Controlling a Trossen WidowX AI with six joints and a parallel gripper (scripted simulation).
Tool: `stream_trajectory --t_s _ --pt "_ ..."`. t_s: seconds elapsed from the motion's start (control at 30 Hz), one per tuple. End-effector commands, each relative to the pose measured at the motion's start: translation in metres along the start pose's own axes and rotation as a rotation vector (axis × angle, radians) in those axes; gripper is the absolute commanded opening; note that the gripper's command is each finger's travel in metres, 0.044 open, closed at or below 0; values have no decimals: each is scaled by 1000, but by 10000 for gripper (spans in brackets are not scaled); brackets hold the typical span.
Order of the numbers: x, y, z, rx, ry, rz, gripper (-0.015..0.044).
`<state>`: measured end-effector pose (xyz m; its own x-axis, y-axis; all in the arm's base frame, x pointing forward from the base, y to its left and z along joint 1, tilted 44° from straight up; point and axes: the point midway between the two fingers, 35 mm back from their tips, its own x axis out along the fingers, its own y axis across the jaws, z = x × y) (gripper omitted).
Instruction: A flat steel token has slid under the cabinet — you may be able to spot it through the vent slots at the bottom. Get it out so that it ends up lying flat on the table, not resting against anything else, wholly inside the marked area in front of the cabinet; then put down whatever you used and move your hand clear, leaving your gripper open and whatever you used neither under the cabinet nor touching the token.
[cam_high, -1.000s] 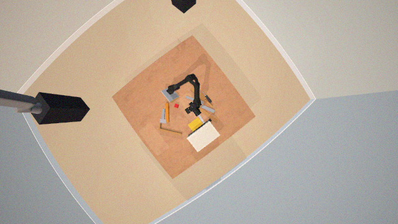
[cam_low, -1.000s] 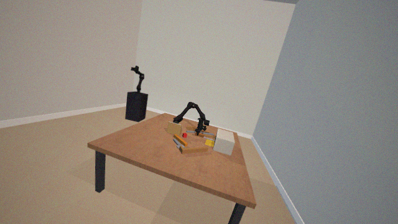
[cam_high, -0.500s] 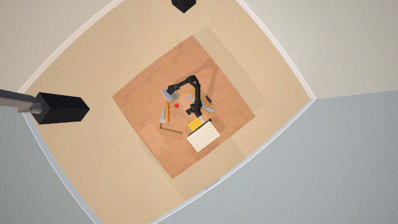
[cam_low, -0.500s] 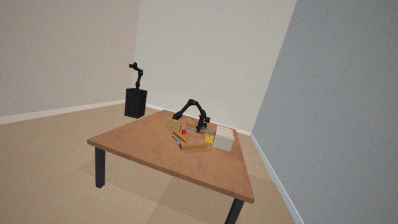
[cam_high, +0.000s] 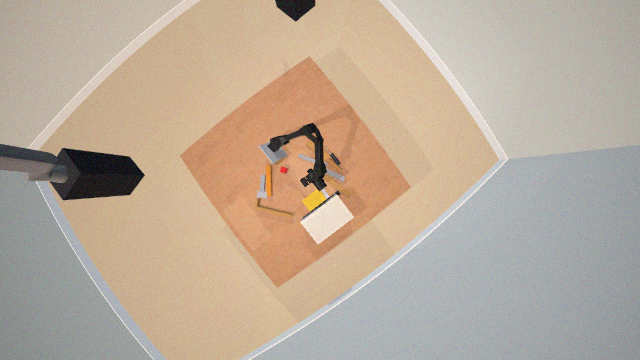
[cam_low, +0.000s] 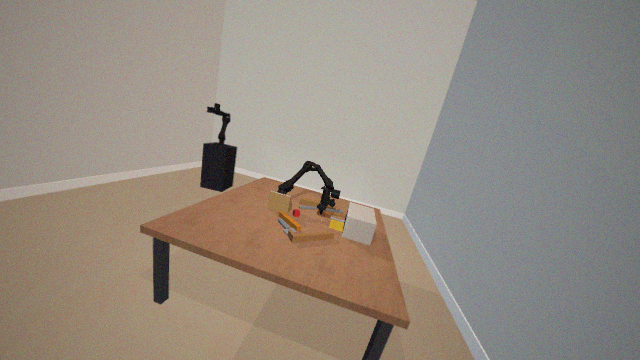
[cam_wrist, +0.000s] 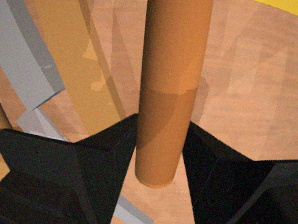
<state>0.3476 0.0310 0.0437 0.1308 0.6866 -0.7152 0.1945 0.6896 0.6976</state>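
Observation:
My gripper (cam_high: 322, 187) (cam_low: 321, 211) (cam_wrist: 160, 121) is shut on a round orange-brown rod (cam_wrist: 175, 50), which runs up and out of the wrist view. The white cabinet (cam_high: 327, 220) (cam_low: 360, 222) stands just beyond the gripper. The yellow marked area (cam_high: 313, 200) (cam_low: 336, 225) lies in front of it, and its corner shows at the top right of the wrist view (cam_wrist: 287, 4). A short pale strip (cam_high: 324, 192) shows between gripper and cabinet; I cannot tell whether it belongs to the rod. The steel token is not visible in any view.
A grey bar (cam_high: 335, 175) (cam_wrist: 30, 55) and a wooden bar (cam_wrist: 75, 65) lie beside the gripper. A dark-handled tool (cam_high: 335, 158) lies behind them. A red cube (cam_high: 283, 170) (cam_low: 296, 213), an orange bar (cam_high: 269, 181) (cam_low: 290, 221) and an L-shaped wooden piece (cam_high: 275, 210) (cam_low: 312, 237) lie on the other side.

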Motion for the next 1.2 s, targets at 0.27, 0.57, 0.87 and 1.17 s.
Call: stream_trajectory --t_s 0.27,0.57,0.87,1.17 --pt "-1 1 14 -4 -5 1 0" --pt "-1 1 23 -5 -5 1 0" --pt "-1 2 32 -5 -6 1 0" --pt "-1 2 40 -5 -6 1 0"
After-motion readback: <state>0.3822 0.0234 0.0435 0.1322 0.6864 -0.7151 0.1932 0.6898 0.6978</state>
